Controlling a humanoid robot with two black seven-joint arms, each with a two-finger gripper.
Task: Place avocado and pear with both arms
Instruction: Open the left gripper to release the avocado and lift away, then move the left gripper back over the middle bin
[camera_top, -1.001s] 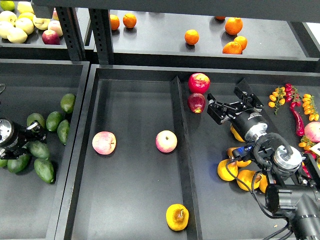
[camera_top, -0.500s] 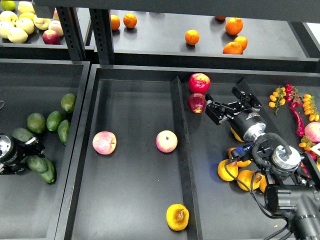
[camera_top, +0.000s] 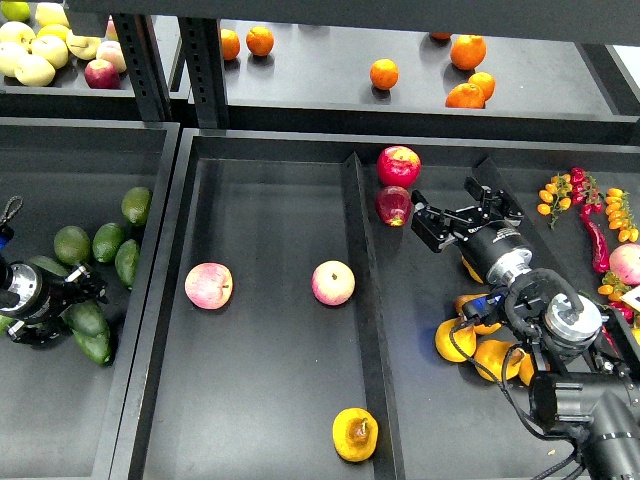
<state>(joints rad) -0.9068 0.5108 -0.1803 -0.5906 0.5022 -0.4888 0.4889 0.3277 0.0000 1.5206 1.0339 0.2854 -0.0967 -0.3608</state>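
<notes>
**Both arms at the fruit bins, nothing lifted clear**

Left gripper: low in the left tray, down among the avocados. Fingers small and dark against the fruit; cannot tell whether they close on one. The nearest avocado lies touching or just beside the fingertips; others sit close above it in a loose cluster.

Right gripper: hovers over the right compartment, jaws spread, holding nothing. It sits just beside a dark red fruit, with a red apple behind that.

Pear: alone at the near end of the middle compartment, close against the divider, brown blotch facing up. Two pink apples lie well apart from it in the same bin. More yellow-orange fruit is heaped under the right forearm.

Handling, as judgement: avocado looks firm, matte, egg-shaped; grip across the widest part, not the taper, or it may squirt out. Neighbours crowd it, so fingers may nudge them. Pear likely softer-skinned and bruises easily, blotch possibly a soft spot; take it across the plump belly with light pressure. Both roll freely on the flat tray floor.

Back shelf: oranges right, pale apples left.
</notes>
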